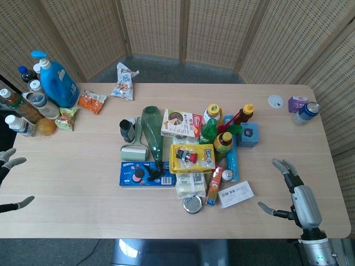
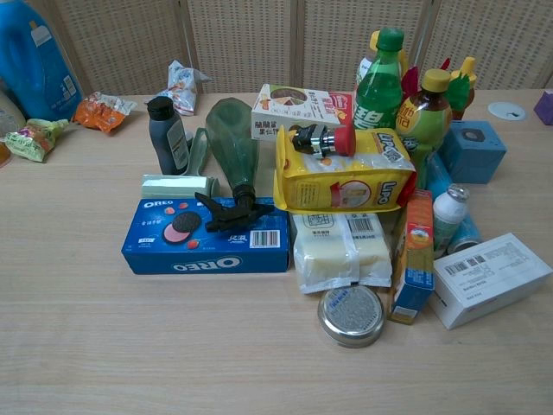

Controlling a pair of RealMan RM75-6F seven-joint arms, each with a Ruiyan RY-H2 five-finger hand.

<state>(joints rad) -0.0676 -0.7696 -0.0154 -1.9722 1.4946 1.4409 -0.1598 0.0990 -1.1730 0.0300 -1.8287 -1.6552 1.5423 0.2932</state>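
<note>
My right hand hovers over the near right part of the table, fingers spread apart and holding nothing. Nearest to it lies the white box with a barcode label, flat on the wood at the right edge of the pile, its long axis slanting from near-left to far-right, well apart from my fingertips. Just left of it sit the round tin and the orange carton. My left hand shows only spread fingertips at the left edge, empty

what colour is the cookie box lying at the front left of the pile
Blue, with white lettering: the flat cardboard Oreo cookie box shows best in the chest view.
</note>
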